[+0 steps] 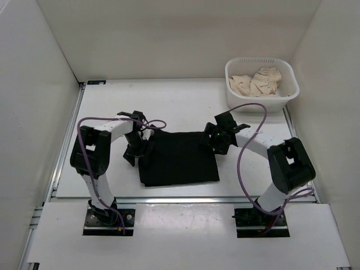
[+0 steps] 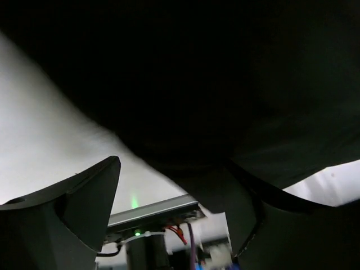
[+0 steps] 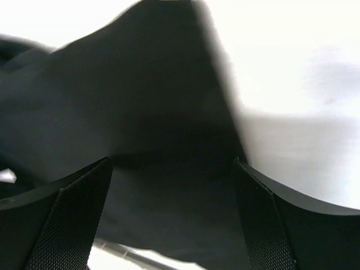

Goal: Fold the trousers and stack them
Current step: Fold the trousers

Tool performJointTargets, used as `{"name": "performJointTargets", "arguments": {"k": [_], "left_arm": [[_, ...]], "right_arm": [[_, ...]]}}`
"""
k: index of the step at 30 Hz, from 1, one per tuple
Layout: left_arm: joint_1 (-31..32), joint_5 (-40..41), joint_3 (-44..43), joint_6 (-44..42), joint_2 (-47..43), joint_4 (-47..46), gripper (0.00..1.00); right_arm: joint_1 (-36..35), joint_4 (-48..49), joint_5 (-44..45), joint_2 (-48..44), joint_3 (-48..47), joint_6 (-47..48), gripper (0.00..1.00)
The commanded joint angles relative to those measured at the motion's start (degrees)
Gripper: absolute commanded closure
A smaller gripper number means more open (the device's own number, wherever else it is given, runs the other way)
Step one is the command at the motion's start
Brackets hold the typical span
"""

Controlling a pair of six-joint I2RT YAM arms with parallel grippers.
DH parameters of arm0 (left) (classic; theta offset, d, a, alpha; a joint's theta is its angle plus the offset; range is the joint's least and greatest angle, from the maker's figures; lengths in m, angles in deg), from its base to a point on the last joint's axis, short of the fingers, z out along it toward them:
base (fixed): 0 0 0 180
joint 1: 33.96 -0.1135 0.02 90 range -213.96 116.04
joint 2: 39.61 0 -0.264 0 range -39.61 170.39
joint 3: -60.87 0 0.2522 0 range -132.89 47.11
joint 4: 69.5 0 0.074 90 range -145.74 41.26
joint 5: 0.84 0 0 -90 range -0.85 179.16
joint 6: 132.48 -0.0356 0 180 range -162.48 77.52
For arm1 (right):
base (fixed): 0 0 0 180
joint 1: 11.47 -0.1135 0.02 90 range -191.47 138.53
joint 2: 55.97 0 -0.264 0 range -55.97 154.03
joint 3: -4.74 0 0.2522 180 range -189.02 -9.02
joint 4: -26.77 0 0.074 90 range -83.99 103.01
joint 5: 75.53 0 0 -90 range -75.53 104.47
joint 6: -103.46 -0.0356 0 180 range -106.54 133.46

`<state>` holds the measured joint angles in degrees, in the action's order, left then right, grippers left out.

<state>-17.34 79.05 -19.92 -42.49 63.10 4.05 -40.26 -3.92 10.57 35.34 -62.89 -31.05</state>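
Jaws wide and empty on left gripper and right gripper, folded trousers flat between them, cloth just beneath each; close both on the trousers' side edges.

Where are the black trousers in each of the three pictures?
Top view: the trousers lie folded in the middle of the table.
Left wrist view: the trousers fill the top and right of the picture.
Right wrist view: the trousers fill the left and middle.
Shared landmark: the white table, seen left of the trousers in the left wrist view and right of them in the right wrist view.
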Motion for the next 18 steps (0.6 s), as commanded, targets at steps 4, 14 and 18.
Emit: {"name": "performJointTargets", "arguments": {"k": [4, 14, 18], "left_arm": [[0.08, -6.43, -1.09, 0.01, 5.38, -2.83, 0.38], [0.08, -2.64, -10.13, 0.01, 8.82, -3.54, 0.64], [-1.15, -2.64, -10.67, 0.01, 8.29, -3.54, 0.42]], "right_arm": [[3.66, 5.32, -1.63, 6.77, 1.57, -7.33, 0.26], [6.47, 11.03, -1.55, 12.76, 0.34, -14.81, 0.97], [6.47, 7.29, -1.55, 14.07, -4.39, -12.01, 0.86]]}}
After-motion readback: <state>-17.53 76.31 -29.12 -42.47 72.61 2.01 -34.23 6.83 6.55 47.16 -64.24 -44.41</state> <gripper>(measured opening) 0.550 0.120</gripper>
